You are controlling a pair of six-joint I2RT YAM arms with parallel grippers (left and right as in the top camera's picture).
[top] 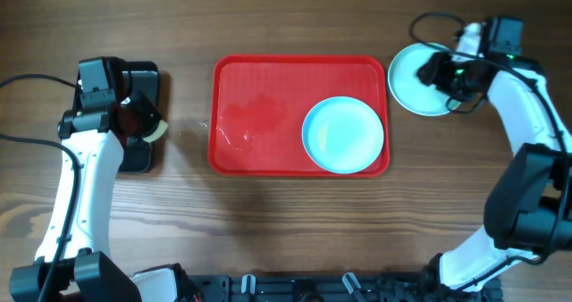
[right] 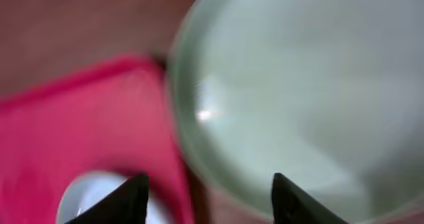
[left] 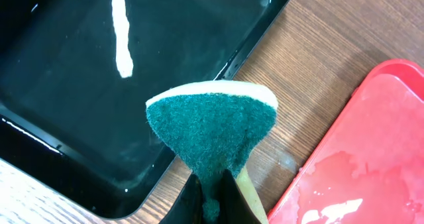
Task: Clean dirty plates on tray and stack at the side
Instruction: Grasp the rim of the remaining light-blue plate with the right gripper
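Resting on the wooden surface (top: 286,239), the red tray (top: 268,79) carries one pale turquoise plate (top: 344,135) in its right half and a wet smear (top: 255,119) on its left half. A second turquoise plate (top: 413,86) lies on the surface just beside the tray's far right corner, partly hidden by the right hand (top: 440,70), whose fingers stand released and spread above it. At the left, the left hand (left: 211,199) is clenched on a green-and-yellow sponge (left: 212,128) over the right edge of a glossy black tray (left: 99,85).

White links (top: 83,172), black joints (top: 527,208), black cables (top: 27,80)
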